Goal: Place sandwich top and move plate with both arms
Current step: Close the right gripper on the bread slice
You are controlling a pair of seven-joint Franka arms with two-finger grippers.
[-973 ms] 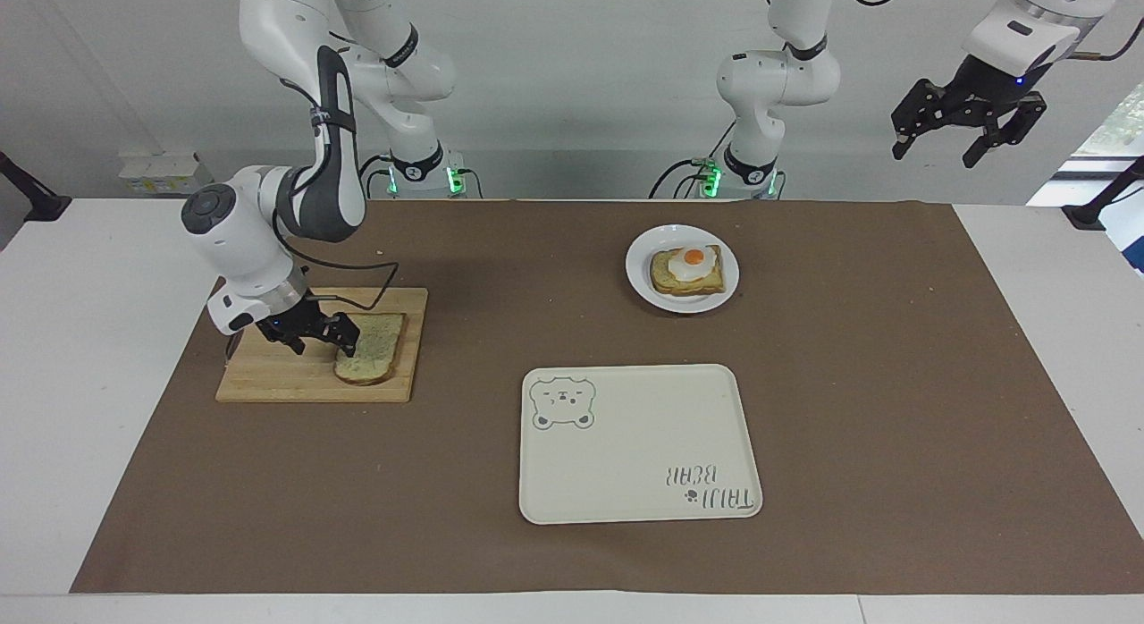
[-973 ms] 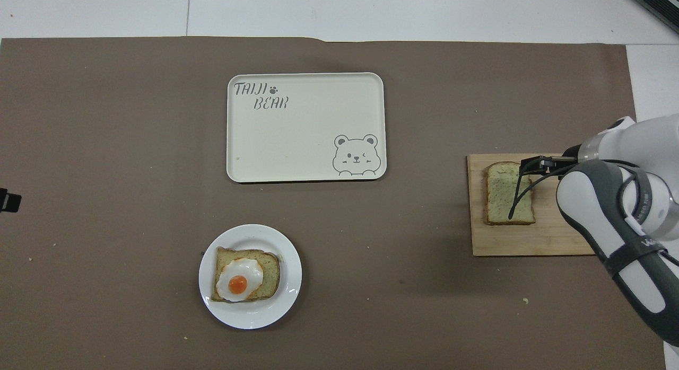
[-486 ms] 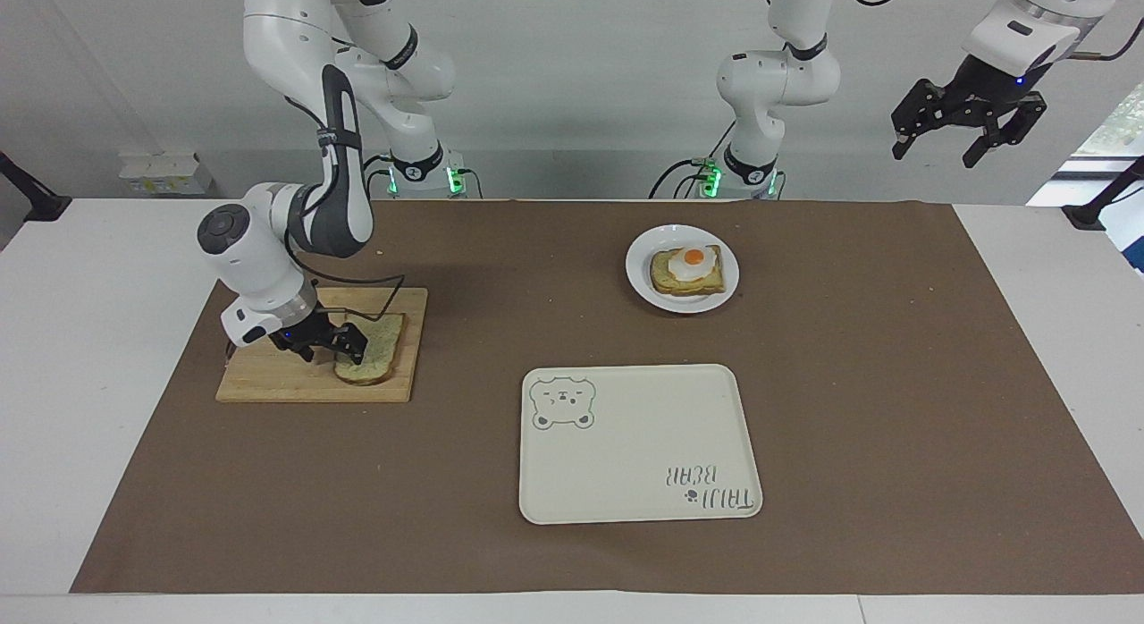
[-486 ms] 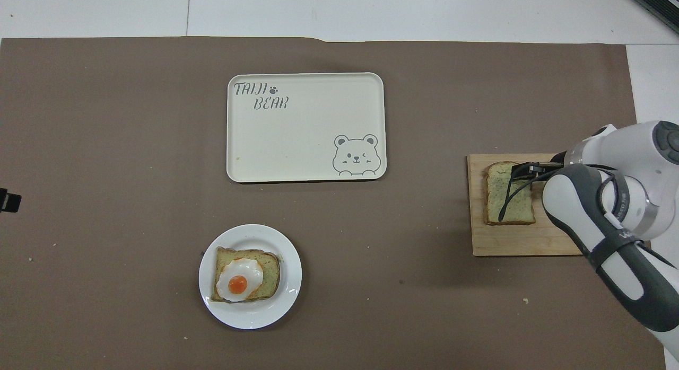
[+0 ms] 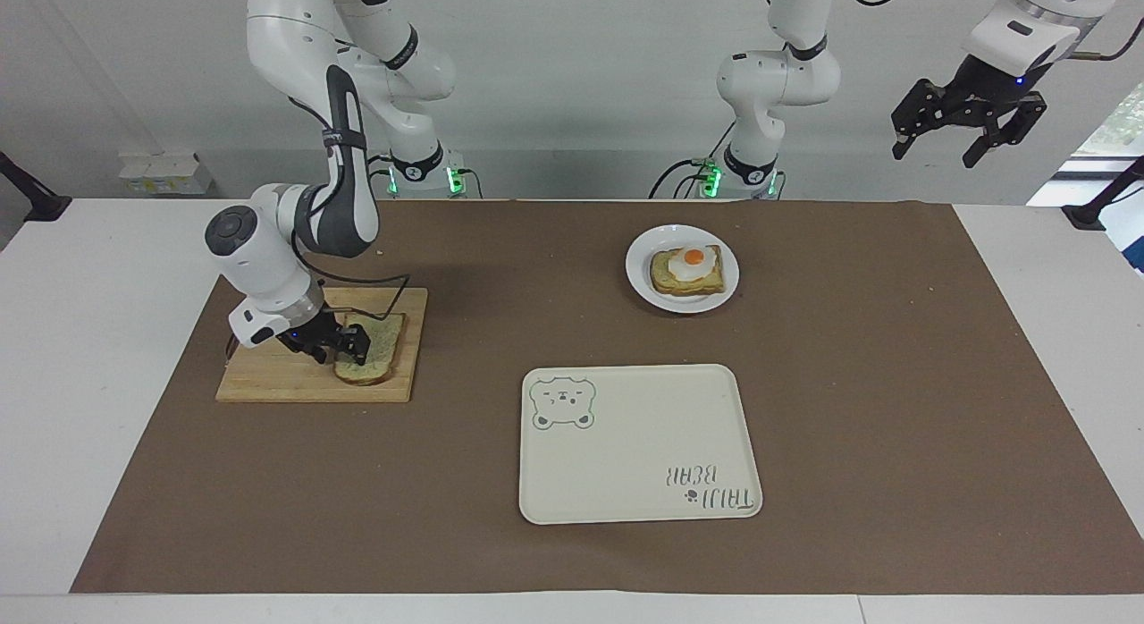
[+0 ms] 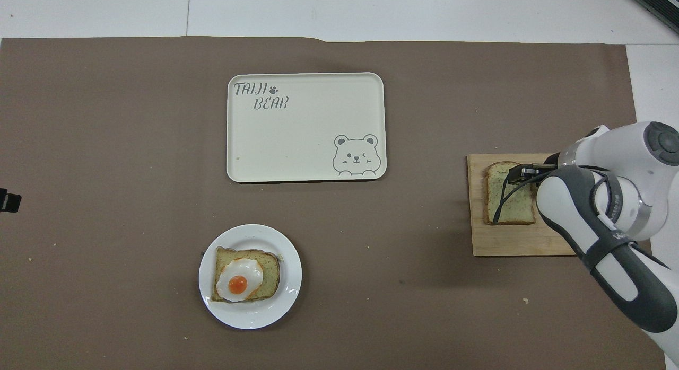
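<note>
The right gripper (image 5: 344,349) is down at the sandwich top (image 5: 374,354), which lies flat on a wooden cutting board (image 5: 295,383) near the edge of the brown mat (image 5: 572,552) at the right arm's end of the table. The gripper sits at the slice's rounded end, the end farther from the robots, with its black fingers straddling the crust there; whether they have clamped onto the bread or merely stand around it I cannot tell, since the wrist and a looping black cable cover much of that spot in both views. In the overhead view the right gripper (image 6: 517,173) shows just at the upper part of the sandwich top (image 6: 510,203), and the cable trails across the speckled crumb. The board lies square to the mat's edges. The plate (image 5: 724,289) stands on the mat in front of the left arm's base, close to the mat's edge nearest the robots, and carries a toast slice (image 5: 666,284) topped with a fried egg (image 5: 693,259). A cream tray (image 5: 626,463) with a bear drawing lies farther from the robots than the plate, toward the middle of the mat, well apart from both plate and board. The left gripper (image 5: 968,132) waits raised high over the left arm's end of the table, its fingers spread apart and holding nothing.
</note>
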